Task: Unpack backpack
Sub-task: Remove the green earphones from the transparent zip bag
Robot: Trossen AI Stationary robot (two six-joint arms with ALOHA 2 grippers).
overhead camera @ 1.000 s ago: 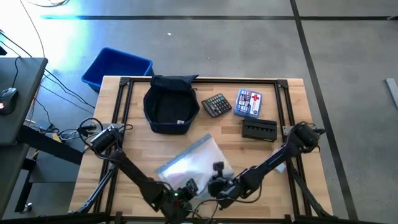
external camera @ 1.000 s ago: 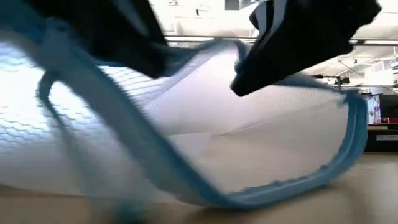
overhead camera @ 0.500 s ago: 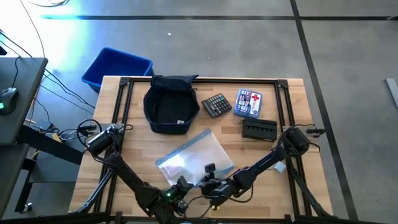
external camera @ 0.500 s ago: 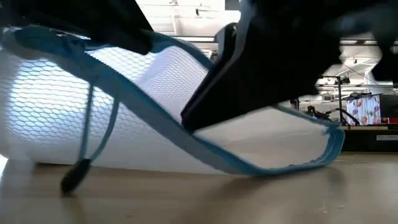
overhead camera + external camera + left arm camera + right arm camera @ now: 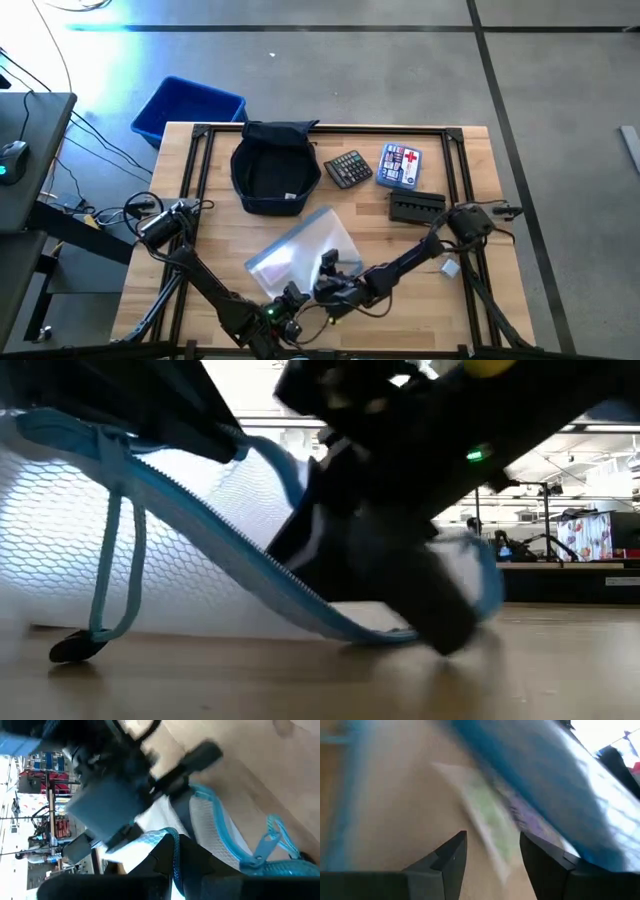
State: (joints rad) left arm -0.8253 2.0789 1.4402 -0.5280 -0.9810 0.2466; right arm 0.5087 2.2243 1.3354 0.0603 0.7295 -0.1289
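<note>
A clear mesh pouch [image 5: 298, 252] with a blue zipper edge lies on the table's near middle. Its mouth is held open and faces the near edge. My left gripper [image 5: 290, 298] is shut on the mouth's upper edge. My right gripper [image 5: 328, 266] is open at the mouth, fingers slanting down toward the table; the right wrist view shows a blurred green-and-white flat thing [image 5: 490, 827] ahead of them under the blue edge. The dark navy backpack [image 5: 275, 166] rests open on its base at the far middle, untouched. My left gripper pinches the pouch's blue zipper edge [image 5: 175, 851] between its two fingers [image 5: 150, 866], coming from the table's near side and slanting down. The upper edge is lifted off the table, while the pouch's lower side [image 5: 300, 622] rests on the wood. The zipper pull's strap [image 5: 105, 585] hangs down to the table.
A calculator [image 5: 348, 168], a first-aid kit [image 5: 400, 165] and a black case [image 5: 416, 208] lie to the right of the backpack. A bright blue bin [image 5: 188, 108] stands off the table's far left corner. Bare wood lies at the near left.
My right gripper has gone down and toward the table's left, up to the pouch's open mouth. My left gripper keeps the pouch's upper edge lifted; the zipper pull strap now hangs straight down to the table.
</note>
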